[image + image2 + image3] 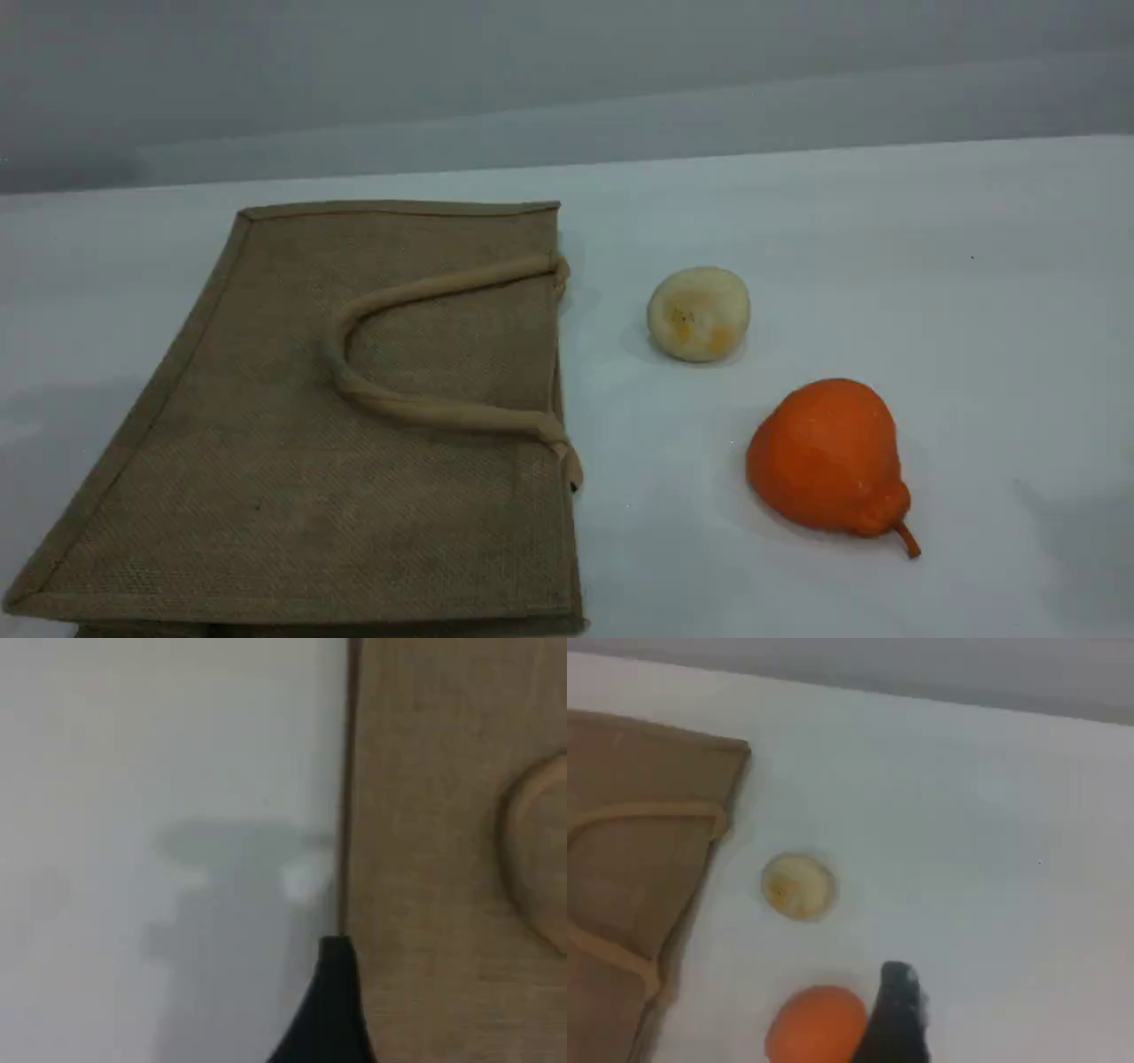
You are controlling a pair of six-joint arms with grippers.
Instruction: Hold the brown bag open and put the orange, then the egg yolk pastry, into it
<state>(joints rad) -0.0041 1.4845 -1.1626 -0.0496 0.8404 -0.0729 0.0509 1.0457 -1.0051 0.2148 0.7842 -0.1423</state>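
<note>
Left fingers [332, 1010] and right fingers [897, 1010] stand apart, empty. The brown bag [292, 425] lies flat on the desk [974, 310], its edge just right of the left fingers; the orange [824, 456] sits just left of the right fingers, the egg yolk pastry [700, 315] beyond it. Best pinch only the upper handle [443, 283], lifting 1 layer. No writing shows.

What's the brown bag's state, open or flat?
Flat and shut: the brown bag lies on its side, handle flopped across its face; the orange and egg yolk pastry sit outside.
</note>
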